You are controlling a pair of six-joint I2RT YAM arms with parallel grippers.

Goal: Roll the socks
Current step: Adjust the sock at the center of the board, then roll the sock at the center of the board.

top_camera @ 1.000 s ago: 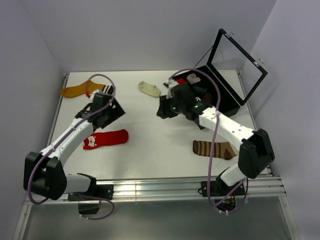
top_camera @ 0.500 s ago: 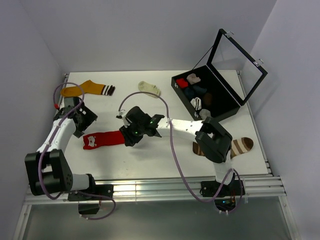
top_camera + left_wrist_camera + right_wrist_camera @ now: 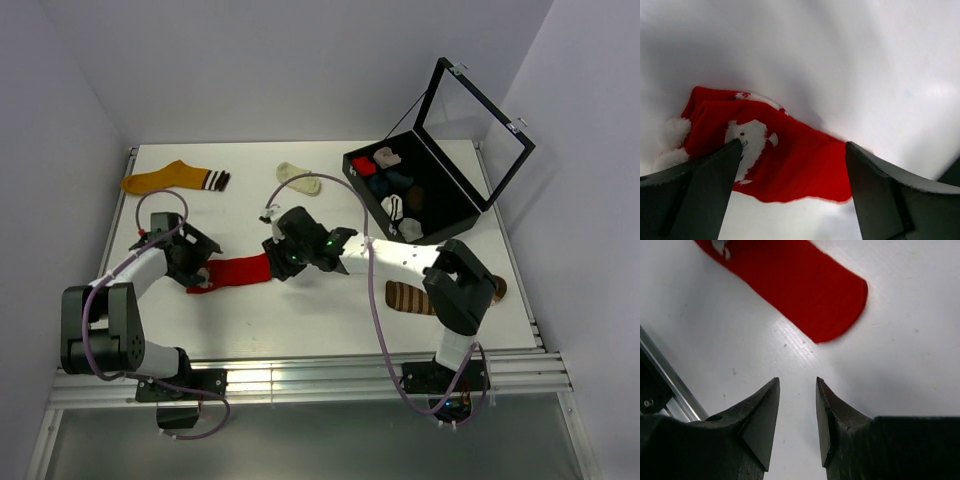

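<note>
Preparing first roll of red sock (image 3: 240,270) | left gripper (image 3: 792,150) spread wide over patterned end | right gripper (image 3: 796,382) slightly apart, empty, beside plain end | next I must pinch plain end.

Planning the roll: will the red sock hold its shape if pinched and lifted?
Probably not: the red sock lies flat and thin, so it should droop. The glossy table may let it slide when pushed.
</note>
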